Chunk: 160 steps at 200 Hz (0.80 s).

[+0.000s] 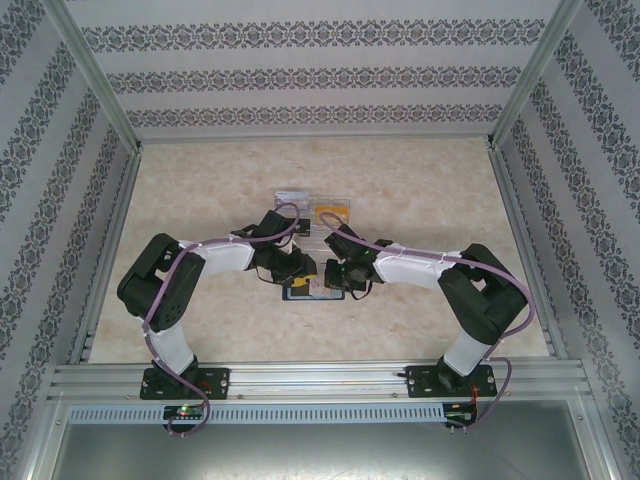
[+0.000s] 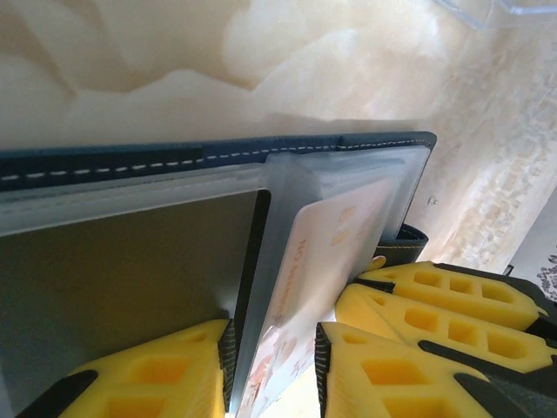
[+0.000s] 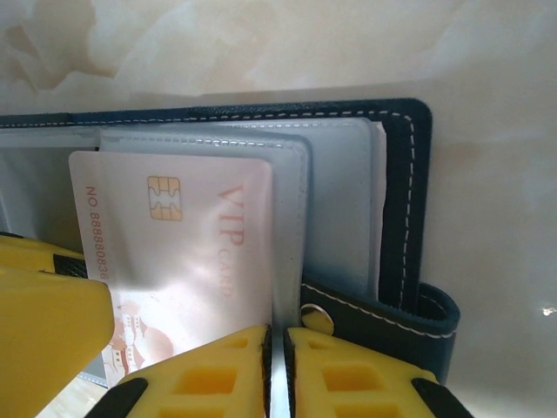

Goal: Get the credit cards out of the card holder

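The navy card holder (image 1: pixel 303 292) lies open mid-table, between both arms. Its stitched edge (image 2: pixel 261 152) runs across the left wrist view. A pale credit card (image 3: pixel 183 235) printed "VIP card" sticks partly out of a clear inner sleeve. My left gripper (image 2: pixel 274 366) straddles this card (image 2: pixel 326 252): one pad is on the sleeve leaf, the other touches the card. Its yellow finger (image 3: pixel 43 322) covers the card's lower left corner. My right gripper (image 3: pixel 277 357) is shut on the thin edge of a sleeve leaf, beside the closure tab (image 3: pixel 392 326).
A clear plastic box (image 1: pixel 315 212) stands just behind the wallet, with a yellow card (image 1: pixel 332 211) in its right half. Aluminium rails and patterned walls bound the marble tabletop (image 1: pixel 200 200). The two grippers (image 1: pixel 318 272) nearly touch over the wallet.
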Motion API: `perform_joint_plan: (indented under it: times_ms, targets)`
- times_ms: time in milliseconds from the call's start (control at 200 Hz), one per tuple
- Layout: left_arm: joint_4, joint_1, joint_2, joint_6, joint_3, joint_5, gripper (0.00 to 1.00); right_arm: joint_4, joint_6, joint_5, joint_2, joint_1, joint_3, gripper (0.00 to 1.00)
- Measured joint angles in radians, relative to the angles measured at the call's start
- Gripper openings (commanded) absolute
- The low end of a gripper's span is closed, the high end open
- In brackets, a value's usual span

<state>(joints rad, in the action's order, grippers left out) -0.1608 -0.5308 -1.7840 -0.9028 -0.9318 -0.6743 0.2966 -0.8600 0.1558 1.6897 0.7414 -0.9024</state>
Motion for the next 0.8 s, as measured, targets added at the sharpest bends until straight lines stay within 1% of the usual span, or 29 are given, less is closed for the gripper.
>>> perform_joint_plan:
  times_ms: [395,590,799]
  targets:
    - [-0.008,0.000,-0.006,0.061,-0.019,-0.022,0.25,-0.001,-0.002,0.011,0.003,-0.006,0.000,0.16]
    - [-0.003,0.002,-0.005,0.062,-0.016,-0.052,0.19,0.000,-0.002,0.011,0.004,-0.006,0.000,0.16]
    - [0.009,0.004,0.005,0.065,-0.002,-0.058,0.16,0.001,-0.002,0.011,0.004,-0.006,-0.001,0.16]
